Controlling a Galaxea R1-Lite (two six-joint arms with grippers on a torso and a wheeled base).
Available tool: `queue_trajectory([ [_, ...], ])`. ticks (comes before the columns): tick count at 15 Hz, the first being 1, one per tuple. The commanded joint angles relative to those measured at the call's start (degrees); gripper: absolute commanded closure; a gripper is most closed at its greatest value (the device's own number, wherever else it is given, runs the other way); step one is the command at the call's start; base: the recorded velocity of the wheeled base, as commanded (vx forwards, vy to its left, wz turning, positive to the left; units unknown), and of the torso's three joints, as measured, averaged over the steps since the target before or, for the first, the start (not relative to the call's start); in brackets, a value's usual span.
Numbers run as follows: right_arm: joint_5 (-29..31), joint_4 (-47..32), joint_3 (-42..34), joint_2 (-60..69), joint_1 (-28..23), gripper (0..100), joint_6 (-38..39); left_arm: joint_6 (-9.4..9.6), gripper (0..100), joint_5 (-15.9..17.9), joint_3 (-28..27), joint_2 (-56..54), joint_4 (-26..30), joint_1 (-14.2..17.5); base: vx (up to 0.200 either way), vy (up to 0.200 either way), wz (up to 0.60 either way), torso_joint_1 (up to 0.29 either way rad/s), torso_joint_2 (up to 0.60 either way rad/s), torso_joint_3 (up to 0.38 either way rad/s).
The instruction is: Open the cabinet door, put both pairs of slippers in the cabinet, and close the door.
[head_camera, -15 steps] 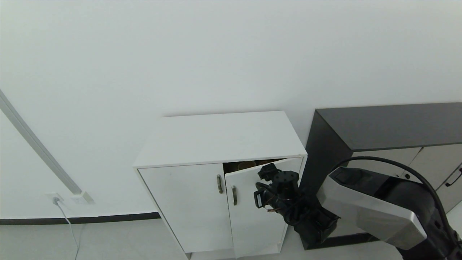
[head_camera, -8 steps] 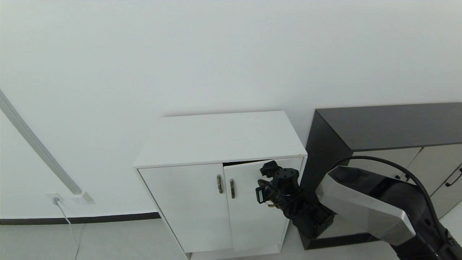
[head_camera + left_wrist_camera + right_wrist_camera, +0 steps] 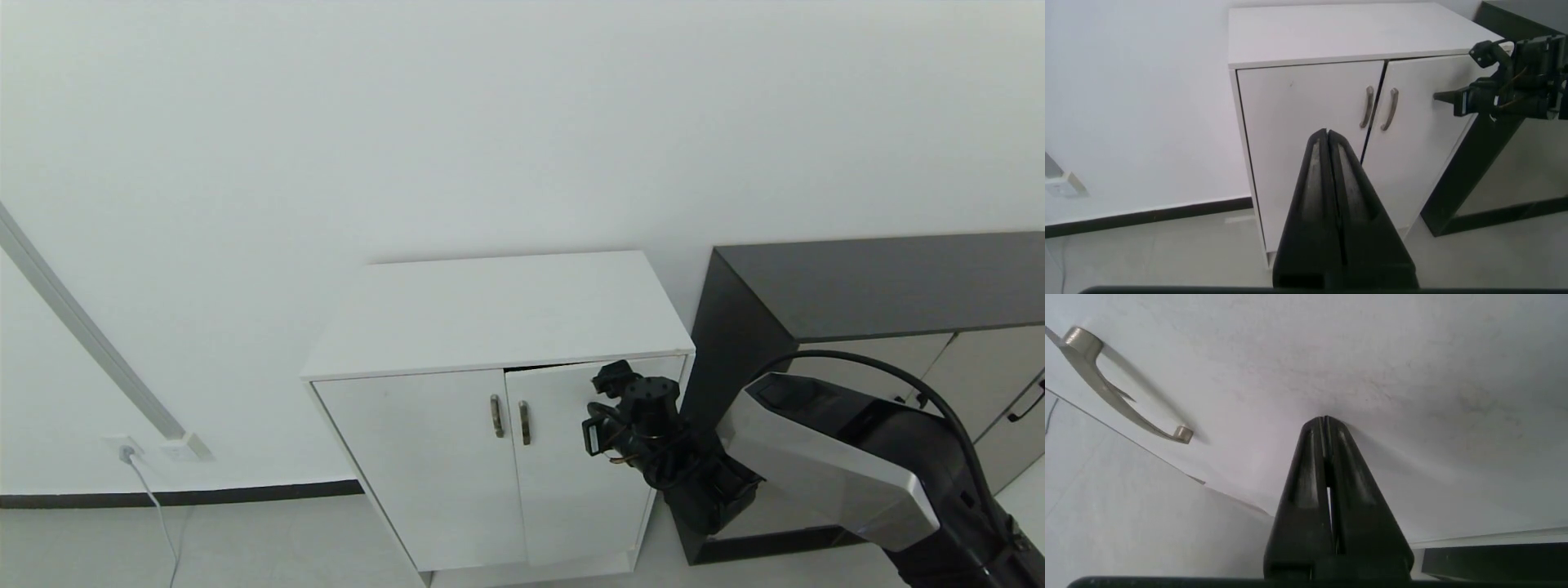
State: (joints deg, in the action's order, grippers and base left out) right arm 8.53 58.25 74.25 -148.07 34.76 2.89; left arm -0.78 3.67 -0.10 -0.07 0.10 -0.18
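**Right door nearly home, a thin gap left at its top edge**

The right pincer [image 3: 1327,429] has its fingers drawn together on nothing and its tip set against the flat face of the white cabinet's [image 3: 498,310] right door [image 3: 571,482]. It touches mid-panel, with the door's handle [image 3: 1123,384] off to the side towards the left door [image 3: 416,465]. Just above the pincer, a narrow dark slit runs along the top edge of the right door, so I judge the door is not quite seated. The left pincer [image 3: 1327,139], fingers also pressed together and empty, hangs well back from the cabinet front, facing both doors. The slippers, if inside, are hidden behind the doors.

What could go wrong:
- The pincer tip may skate across the panel, because the face is smooth and the contact point is small.
- The door may drift back open if the pincer leaves before the edge meets the frame.
- The right arm could brush the dark cabinet [image 3: 857,278], which stands just beside it on the hinge side.
- An overly firm shove might rock the white cabinet on the floor [image 3: 245,547].
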Motion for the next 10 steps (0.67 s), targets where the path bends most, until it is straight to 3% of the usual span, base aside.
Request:
queue_trajectory([
  [1,-0.01,0.02,0.1,-0.03,-0.04,100,0.01,-0.01,100,0.02,0.01,0.07,-0.01,0.01,0.0,0.0,0.0,0.0,0.0,0.0],
  [10,-0.01,-0.24,2.04,-1.35,-0.13,100,0.01,-0.01,100,0.02,0.01,0.07,-0.01,0.01,0.0,0.0,0.0,0.0,0.0,0.0],
])
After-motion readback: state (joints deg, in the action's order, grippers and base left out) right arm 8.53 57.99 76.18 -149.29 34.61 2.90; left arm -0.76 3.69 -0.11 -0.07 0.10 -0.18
